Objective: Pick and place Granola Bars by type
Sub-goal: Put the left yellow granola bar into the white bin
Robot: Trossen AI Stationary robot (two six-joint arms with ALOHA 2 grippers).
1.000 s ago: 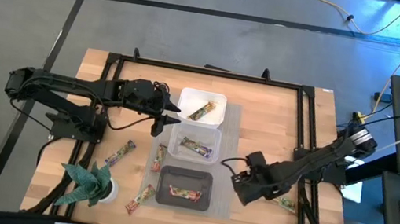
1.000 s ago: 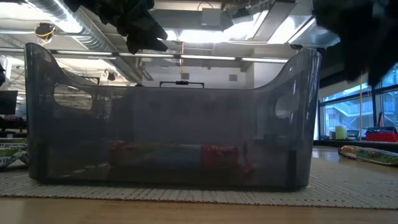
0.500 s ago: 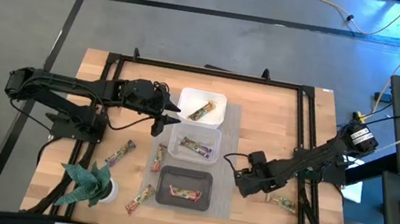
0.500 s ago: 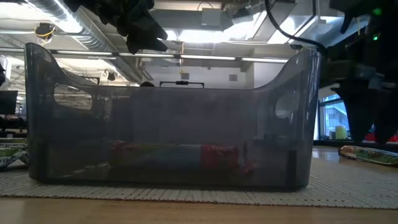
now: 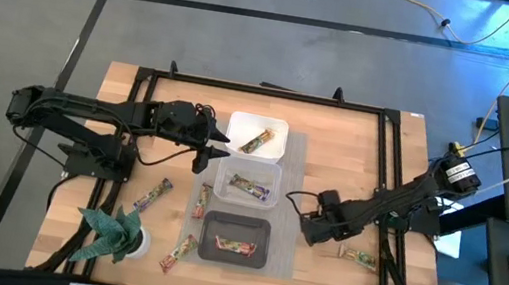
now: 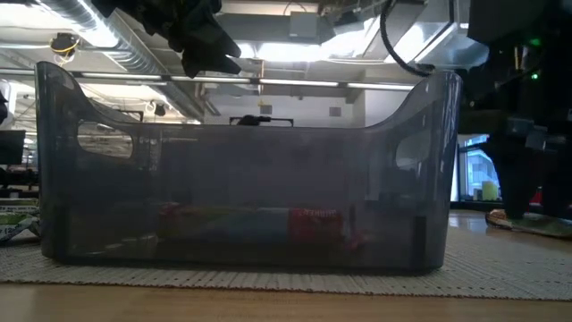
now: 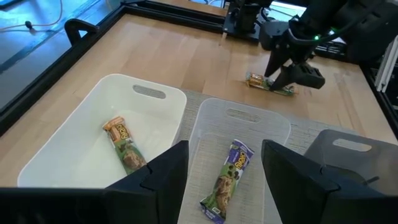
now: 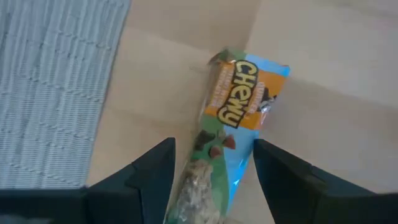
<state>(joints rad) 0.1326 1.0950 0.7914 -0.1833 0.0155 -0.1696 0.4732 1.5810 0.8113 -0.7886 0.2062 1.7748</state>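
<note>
A green-and-blue wrapped granola bar (image 8: 233,134) lies flat on the wood, right of the mat (image 5: 359,256). My right gripper (image 8: 211,180) is open and low over it, one finger on each side of its wrapper, and I see no touch. From the left wrist view this gripper (image 7: 287,79) stands over the bar (image 7: 270,84). My left gripper (image 7: 224,186) is open and hovers above the gap between the white tub (image 5: 237,122) and the clear tub (image 5: 226,171). One bar lies in each tub: brown-orange (image 5: 254,143), purple (image 5: 250,188), red (image 5: 234,248).
The black tub (image 6: 54,161) stands on the grey mat (image 5: 296,169) near the table's near edge. Three loose bars (image 5: 154,195) (image 5: 202,200) (image 5: 179,253) lie left of the tubs. A green plant figure (image 5: 115,233) stands at the near left corner. A black frame (image 5: 386,142) runs round the table.
My right gripper has moved a little toward the table's far edge, and more of the green-and-blue bar now shows beside it in the high view. The bar itself lies where it did.
</note>
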